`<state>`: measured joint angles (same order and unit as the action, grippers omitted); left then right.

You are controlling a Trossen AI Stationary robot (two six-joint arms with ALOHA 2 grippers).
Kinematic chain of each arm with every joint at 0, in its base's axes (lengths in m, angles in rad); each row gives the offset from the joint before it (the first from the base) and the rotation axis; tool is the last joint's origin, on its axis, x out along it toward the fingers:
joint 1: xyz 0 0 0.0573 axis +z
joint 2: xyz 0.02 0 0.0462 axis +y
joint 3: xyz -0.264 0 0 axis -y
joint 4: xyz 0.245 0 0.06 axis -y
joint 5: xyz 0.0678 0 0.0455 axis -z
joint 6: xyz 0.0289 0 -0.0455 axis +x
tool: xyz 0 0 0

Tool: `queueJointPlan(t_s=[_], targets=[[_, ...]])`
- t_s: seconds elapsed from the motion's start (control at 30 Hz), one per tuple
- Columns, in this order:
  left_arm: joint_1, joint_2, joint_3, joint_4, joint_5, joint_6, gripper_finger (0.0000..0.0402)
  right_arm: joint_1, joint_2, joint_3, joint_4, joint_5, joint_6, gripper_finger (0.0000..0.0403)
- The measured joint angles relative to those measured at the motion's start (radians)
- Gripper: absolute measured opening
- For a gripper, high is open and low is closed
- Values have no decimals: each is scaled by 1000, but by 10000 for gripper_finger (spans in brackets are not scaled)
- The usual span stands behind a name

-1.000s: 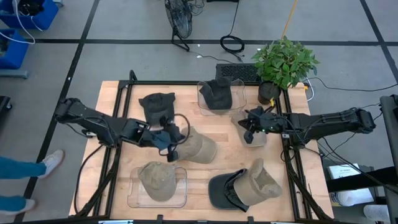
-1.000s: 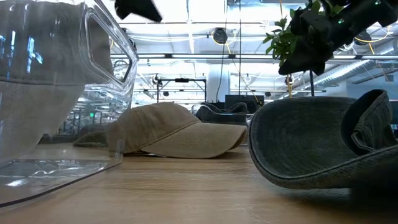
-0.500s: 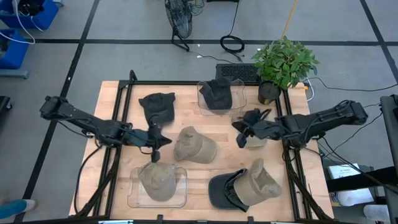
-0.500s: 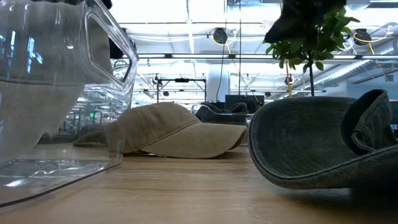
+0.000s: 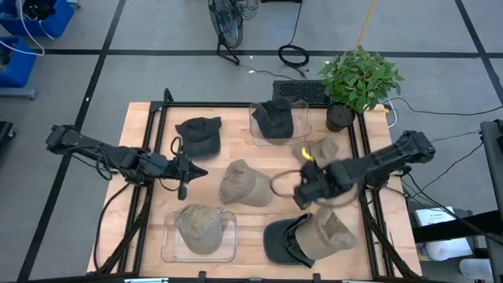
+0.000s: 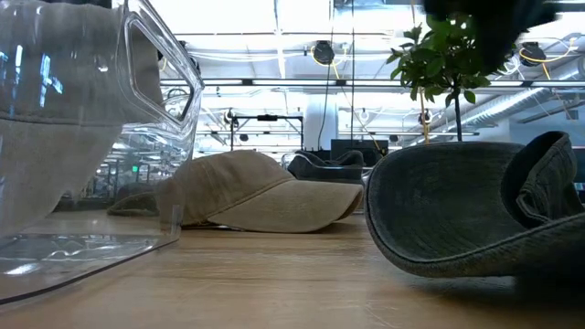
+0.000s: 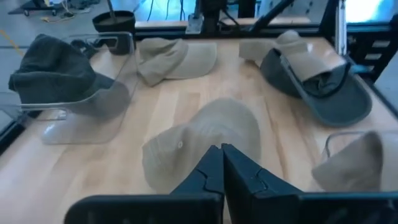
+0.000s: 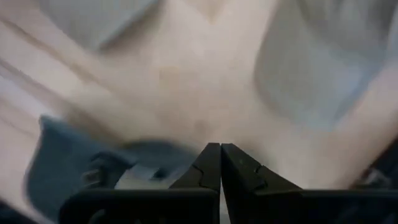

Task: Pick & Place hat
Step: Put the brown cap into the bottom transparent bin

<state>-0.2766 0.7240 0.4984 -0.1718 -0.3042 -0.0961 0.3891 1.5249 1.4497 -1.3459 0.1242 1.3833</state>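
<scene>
Several hats lie on the wooden table. A tan cap [image 5: 245,182] [image 7: 208,137] [image 6: 260,192] rests on its brim at the middle. Another tan cap [image 5: 318,148] lies toward the far right. A dark hat [image 5: 198,132] sits at the far left. A dark hat with a tan one in it [image 5: 310,234] [image 6: 466,210] is at the near right. My left gripper [image 5: 185,170] [image 7: 221,153] is shut and hangs left of the middle cap. My right gripper [image 5: 303,189] [image 8: 220,150] is shut and blurred, above bare wood between the middle cap and the near-right hats.
A clear bin [image 5: 199,234] [image 6: 101,137] at the near left holds a tan hat. A second clear bin [image 5: 277,119] at the far edge holds a dark hat. A potted plant [image 5: 357,79] stands at the far right corner. Black rails run along both table sides.
My left gripper has drawn back from the middle tan cap toward the table's left edge, leaving the cap lying where it was. My right gripper has swung fast from the far-right tan cap toward the near edge and the table's middle.
</scene>
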Motion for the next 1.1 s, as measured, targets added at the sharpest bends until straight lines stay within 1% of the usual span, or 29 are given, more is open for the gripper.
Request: queueJointPlan(t_s=[0.07, 0.2, 0.3, 0.4, 0.47, 0.53, 0.67, 0.77, 0.93, 1.1], targets=[[12, -1, 0, 7, 19, 18, 6, 88, 1, -6, 6, -20, 195, 0], [33, 1, 0, 5, 73, 40, 2, 277, 1, -7, 9, -11, 582, 0], [49, 2, 0, 5, 80, 42, 9, 386, 0, -23, 8, -2, 812, 0], [60, 2, 0, 5, 82, 55, 9, 444, 0, -52, 14, -75, 858, 0], [66, 2, 0, 5, 89, 61, 4, 463, 3, -81, 31, -106, 901, 0], [72, 2, 0, 5, 91, 60, 4, 481, 4, -114, 37, -150, 909, 4], [86, 2, 0, 9, 87, 40, 12, 524, 3, -167, 65, -278, 921, 27], [92, 2, 0, 10, 87, 32, 4, 571, 3, -202, 138, -310, 920, 56], [94, 2, 0, 11, 73, 8, 12, 651, 3, -300, 308, -308, 927, 118], [94, 2, 0, 13, 67, -39, 4, 716, 3, -400, 408, -302, 935, 180]])
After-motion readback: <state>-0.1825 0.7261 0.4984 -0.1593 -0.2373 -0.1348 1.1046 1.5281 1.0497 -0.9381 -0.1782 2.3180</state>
